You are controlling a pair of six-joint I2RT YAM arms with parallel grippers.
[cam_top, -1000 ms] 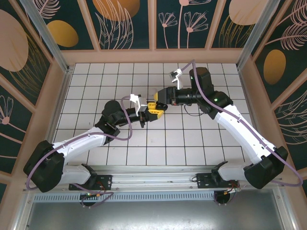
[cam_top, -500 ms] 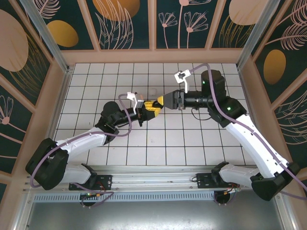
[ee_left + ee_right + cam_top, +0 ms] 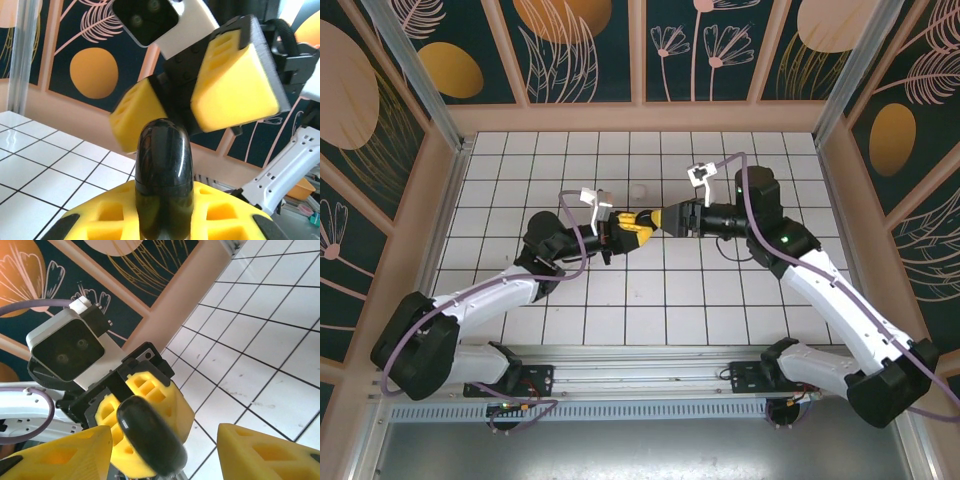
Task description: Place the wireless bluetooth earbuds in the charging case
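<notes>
The left gripper [image 3: 634, 230] clamps the black case [image 3: 164, 175]; the right gripper [image 3: 658, 216], fingers apart facing its top, probably must close to open it.

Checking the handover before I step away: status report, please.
Left gripper shut on black charging case, held above the tiles. Right gripper open, jaws facing it close; contact unclear. Case top between them.

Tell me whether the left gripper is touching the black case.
Touching. The left wrist view shows the black case standing upright, clamped between the yellow fingers of the left gripper, with no gap on either side.
</notes>
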